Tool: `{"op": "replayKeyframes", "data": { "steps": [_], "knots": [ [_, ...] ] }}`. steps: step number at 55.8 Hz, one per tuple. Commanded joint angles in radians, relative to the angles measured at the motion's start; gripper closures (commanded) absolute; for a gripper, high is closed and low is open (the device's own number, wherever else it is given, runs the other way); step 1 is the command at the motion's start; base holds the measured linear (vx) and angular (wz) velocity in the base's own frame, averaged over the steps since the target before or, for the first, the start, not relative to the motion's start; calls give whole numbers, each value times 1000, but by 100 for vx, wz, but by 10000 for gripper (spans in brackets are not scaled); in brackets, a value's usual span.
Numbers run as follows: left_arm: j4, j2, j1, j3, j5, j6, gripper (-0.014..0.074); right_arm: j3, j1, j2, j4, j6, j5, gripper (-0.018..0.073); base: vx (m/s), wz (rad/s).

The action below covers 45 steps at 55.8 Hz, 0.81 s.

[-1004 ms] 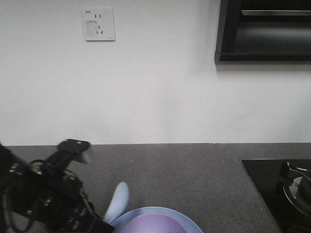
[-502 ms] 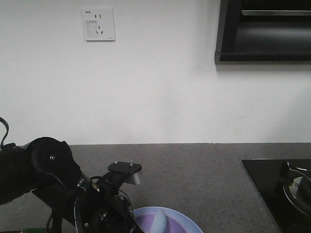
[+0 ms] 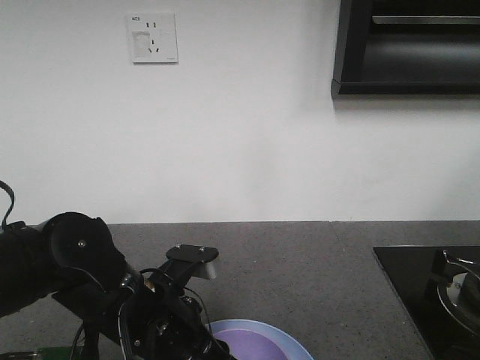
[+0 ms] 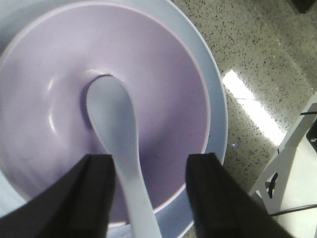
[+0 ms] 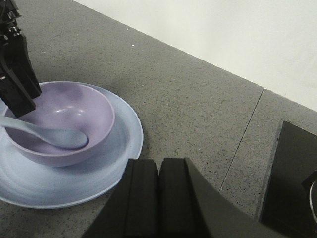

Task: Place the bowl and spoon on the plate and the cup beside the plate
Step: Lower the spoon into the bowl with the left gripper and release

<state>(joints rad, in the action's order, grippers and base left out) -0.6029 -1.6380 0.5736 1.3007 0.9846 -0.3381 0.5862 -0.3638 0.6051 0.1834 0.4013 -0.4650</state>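
The lavender bowl [image 4: 163, 99] sits on the light-blue plate [image 4: 215, 94]. The pale-blue spoon [image 4: 116, 119] lies in the bowl, scoop at the bottom, handle running out over the rim. My left gripper [image 4: 151, 163] hangs open just above it, the handle passing between the fingers close to the left one. In the right wrist view the plate [image 5: 124, 144], bowl [image 5: 94, 111] and spoon [image 5: 54, 136] lie to the left of my right gripper [image 5: 158, 166], which is shut and empty above the counter. The front view shows the plate's far rim [image 3: 289, 341]. The cup is out of view.
A black cooktop [image 3: 427, 285] with a burner is set into the grey counter at the right, and shows in the right wrist view as a dark panel [image 5: 292, 173]. A white wall with a socket [image 3: 154, 37] and a dark cabinet [image 3: 409, 49] stand behind.
My left arm swung right from beside the plate to over the bowl. The spoon, first held up left of the plate, went down into the bowl and out of the front view.
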Motion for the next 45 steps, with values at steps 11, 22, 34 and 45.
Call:
{"op": "replayKeyframes", "data": {
  "steps": [11,22,34,45],
  "knots": [
    [95,120,0,37,-102,5,79,28,1,2,-2,8,70,568,0,0],
    [351,291,0,37,-88,108,79,27,1,2,-1,8,61,568,0,0],
    [869,476,0,37,121,387,79,27,1,2,2,8,54,568,0,0],
    [1109,564,-14,32,268,458,79,27,1,2,2,8,57,568,0,0]
  ]
}}
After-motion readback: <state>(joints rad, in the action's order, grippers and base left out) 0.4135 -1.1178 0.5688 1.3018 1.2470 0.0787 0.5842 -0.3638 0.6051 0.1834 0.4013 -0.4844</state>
